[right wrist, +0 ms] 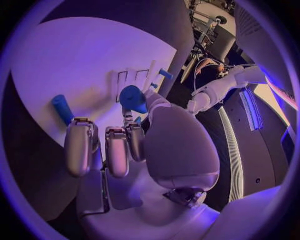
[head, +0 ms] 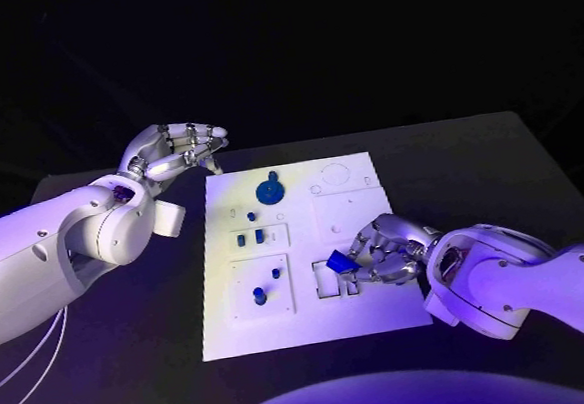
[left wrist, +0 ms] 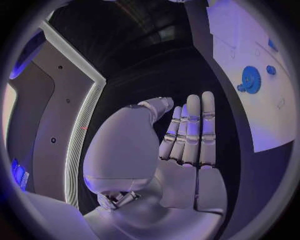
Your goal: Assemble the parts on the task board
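Right hand (head: 386,250) pinches a blue part (head: 341,262) over the task board (head: 379,312); left hand (head: 176,149) empty, fingers loosely curled.

Dim room under violet-blue light.
Glare whitens the task board (head: 379,312); darkness surrounds the worktop (head: 520,162); wrist views bend straight edges at their rims.

1. A black tabletop (head: 491,166) carries everything; its far edge runs straight across the head view, and its surface reaches past the white plate on every side.
2. Two thin pale cables (head: 17,374) lie over the tabletop at the near left corner, curving side by side toward the picture's edge.
3. Beyond the tabletop's far edge the background is dark, with nothing to make out.
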`<action>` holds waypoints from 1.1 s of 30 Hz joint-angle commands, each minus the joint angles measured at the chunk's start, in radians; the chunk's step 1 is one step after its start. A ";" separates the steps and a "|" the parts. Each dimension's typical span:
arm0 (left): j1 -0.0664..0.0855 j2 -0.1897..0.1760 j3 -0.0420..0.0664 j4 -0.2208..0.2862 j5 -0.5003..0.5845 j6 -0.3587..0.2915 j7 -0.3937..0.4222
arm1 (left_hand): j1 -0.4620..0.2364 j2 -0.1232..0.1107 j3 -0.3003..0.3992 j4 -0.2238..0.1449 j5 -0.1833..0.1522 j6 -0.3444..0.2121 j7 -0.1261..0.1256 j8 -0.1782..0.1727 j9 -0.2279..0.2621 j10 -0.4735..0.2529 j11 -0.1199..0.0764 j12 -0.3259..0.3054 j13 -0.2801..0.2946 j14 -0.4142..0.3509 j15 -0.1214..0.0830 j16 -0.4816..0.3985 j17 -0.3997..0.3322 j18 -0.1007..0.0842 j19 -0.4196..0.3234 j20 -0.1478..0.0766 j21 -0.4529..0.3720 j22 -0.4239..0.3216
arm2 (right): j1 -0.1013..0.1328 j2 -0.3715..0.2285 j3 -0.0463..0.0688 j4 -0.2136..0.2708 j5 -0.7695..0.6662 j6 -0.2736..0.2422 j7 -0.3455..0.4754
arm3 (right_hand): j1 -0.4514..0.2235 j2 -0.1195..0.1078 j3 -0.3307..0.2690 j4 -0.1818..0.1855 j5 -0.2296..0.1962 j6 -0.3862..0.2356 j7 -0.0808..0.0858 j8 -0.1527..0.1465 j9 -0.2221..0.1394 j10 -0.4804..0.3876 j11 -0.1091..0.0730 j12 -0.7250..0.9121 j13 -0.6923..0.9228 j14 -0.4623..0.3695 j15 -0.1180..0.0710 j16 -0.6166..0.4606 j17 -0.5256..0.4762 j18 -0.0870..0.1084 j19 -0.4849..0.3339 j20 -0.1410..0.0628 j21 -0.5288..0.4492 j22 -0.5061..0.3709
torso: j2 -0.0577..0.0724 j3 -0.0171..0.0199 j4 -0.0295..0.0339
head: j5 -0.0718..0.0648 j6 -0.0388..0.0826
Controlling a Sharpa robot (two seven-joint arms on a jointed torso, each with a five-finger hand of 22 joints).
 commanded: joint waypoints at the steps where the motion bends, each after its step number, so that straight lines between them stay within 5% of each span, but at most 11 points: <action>1: 0.000 0.002 0.000 0.001 -0.005 0.018 0.004 | 0.005 0.000 0.001 -0.005 0.005 -0.007 0.004 0.000 -0.001 -0.006 0.003 0.005 -0.002 -0.004 0.001 -0.006 0.001 0.013 -0.007 -0.001 0.005 0.001 | 0.000 0.010 0.000 -0.002 -0.057 0.030 -0.006 | -0.024 -0.003 0.009 0.001 0.004 0.063 -0.057 0.045 0.280 0.007 -0.001 0.003 0.063 0.081 -0.006 0.005 0.150 -0.007 0.032 -0.008 0.009 0.200 | 0.000 0.0001 0.0008 | 0.002 0.000; 20: 0.001 0.001 0.000 0.003 -0.005 0.019 0.000 | 0.005 0.000 0.001 -0.005 0.005 -0.007 0.004 0.000 -0.001 -0.006 0.003 0.005 -0.002 -0.004 0.001 -0.006 0.001 0.013 -0.007 -0.001 0.005 0.001 | -0.001 0.047 0.000 -0.025 -0.127 0.093 -0.070 | -0.148 -0.019 -0.014 0.002 0.000 0.068 -0.057 0.062 0.288 0.020 0.000 0.010 0.086 0.082 -0.005 0.006 0.155 -0.008 0.034 -0.007 0.015 0.203 | 0.001 0.0018 -0.0014 | 0.004 -0.004; 33: 0.001 0.001 0.000 0.003 -0.005 0.020 -0.004 | 0.004 0.001 0.002 -0.005 0.005 -0.008 0.005 0.000 -0.002 -0.008 0.003 0.006 -0.003 -0.005 0.001 -0.007 0.001 0.013 -0.009 0.000 0.006 0.002 | -0.001 0.072 0.000 -0.051 -0.176 0.062 -0.123 | -0.192 -0.016 -0.033 0.003 -0.001 0.067 -0.058 0.068 0.291 0.021 -0.001 0.009 0.090 0.081 -0.006 0.005 0.152 -0.008 0.034 -0.007 0.012 0.202 | 0.001 0.0020 -0.0020 | 0.005 -0.002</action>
